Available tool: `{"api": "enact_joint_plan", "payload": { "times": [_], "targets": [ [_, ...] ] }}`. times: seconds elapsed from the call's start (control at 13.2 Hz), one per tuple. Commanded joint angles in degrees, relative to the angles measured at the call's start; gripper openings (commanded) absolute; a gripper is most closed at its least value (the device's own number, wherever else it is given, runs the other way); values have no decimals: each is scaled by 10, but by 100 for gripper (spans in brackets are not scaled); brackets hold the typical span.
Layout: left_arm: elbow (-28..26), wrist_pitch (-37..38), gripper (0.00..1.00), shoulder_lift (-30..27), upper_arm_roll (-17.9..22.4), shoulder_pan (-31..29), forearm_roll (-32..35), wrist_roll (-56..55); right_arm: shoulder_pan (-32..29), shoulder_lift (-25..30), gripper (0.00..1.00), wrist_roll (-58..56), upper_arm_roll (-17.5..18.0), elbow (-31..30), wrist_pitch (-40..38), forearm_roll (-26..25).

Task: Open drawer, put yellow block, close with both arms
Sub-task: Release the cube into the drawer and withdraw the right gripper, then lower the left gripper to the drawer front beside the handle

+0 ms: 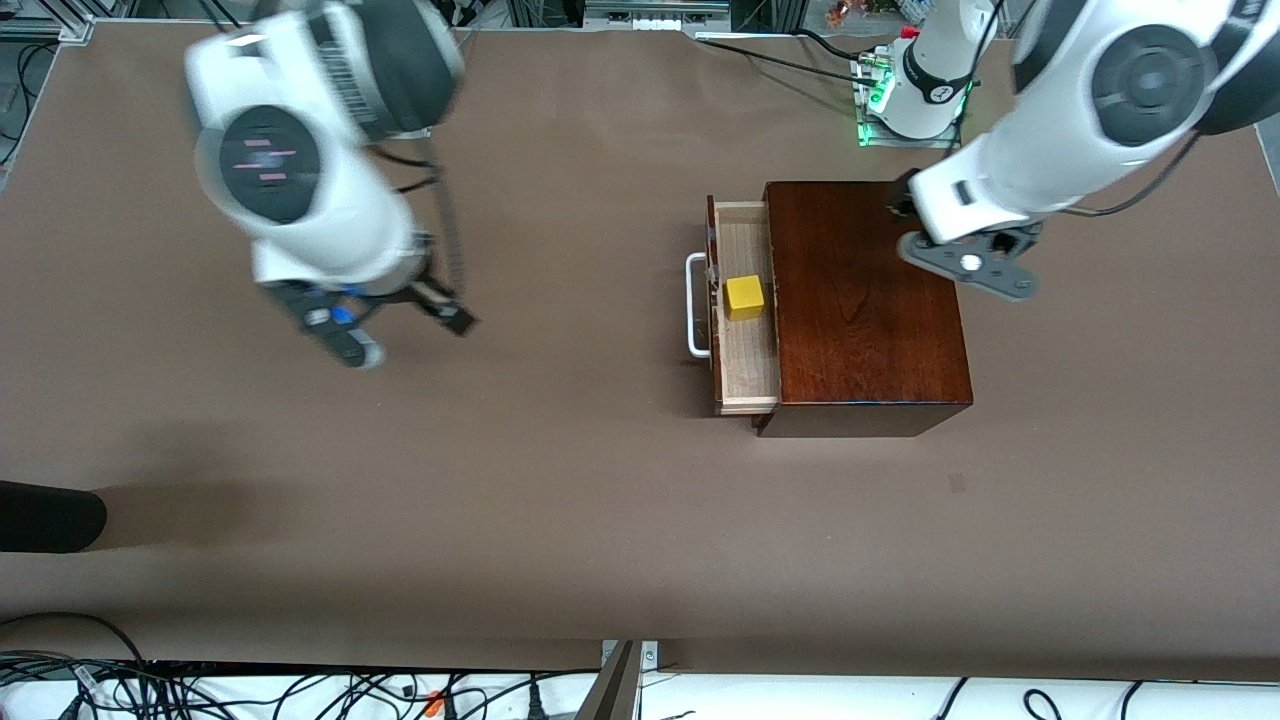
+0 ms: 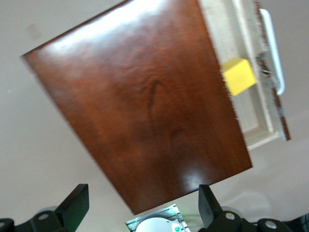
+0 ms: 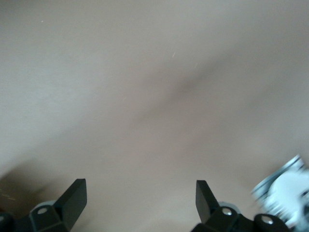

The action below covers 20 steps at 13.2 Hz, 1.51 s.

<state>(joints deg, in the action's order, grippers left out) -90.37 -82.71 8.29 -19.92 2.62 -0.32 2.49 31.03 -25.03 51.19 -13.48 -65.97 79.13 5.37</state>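
Note:
The dark reddish-brown wooden box [image 1: 865,300] stands toward the left arm's end of the table. Its drawer [image 1: 750,365] is pulled partly out, with the white handle [image 1: 697,305] facing the right arm's end. The yellow block [image 1: 744,297] lies inside the drawer. My left gripper [image 1: 968,265] hangs open and empty over the box's edge nearest the left arm's base. The left wrist view shows this gripper [image 2: 142,205] above the box top [image 2: 145,106], with the block [image 2: 239,76] in the drawer [image 2: 251,121]. My right gripper [image 1: 410,335] is open and empty over bare table, well away from the handle; its wrist view [image 3: 140,193] shows tabletop and a white arm base.
The left arm's base [image 1: 915,95] with a green light stands just past the box, and it also shows in the left wrist view [image 2: 157,224]. A black object [image 1: 50,515] juts in at the table's edge at the right arm's end. Cables [image 1: 300,690] run along the near edge.

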Motion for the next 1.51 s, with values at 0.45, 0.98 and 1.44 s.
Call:
{"api": "enact_joint_plan", "payload": {
  "times": [0.45,0.98,1.44],
  "targets": [
    [100,-68,100,138,-120,25,-33,101,-189,184,100,-484,-3,-254,111,-50],
    [80,-243,100,222,-118,109,-9,259,-243,265,100,-483,56,-339,159,-73],
    [63,-295,100,262,-119,159,159,322,-286,263,100,-470,105,-313,136,-71]
  ]
}}
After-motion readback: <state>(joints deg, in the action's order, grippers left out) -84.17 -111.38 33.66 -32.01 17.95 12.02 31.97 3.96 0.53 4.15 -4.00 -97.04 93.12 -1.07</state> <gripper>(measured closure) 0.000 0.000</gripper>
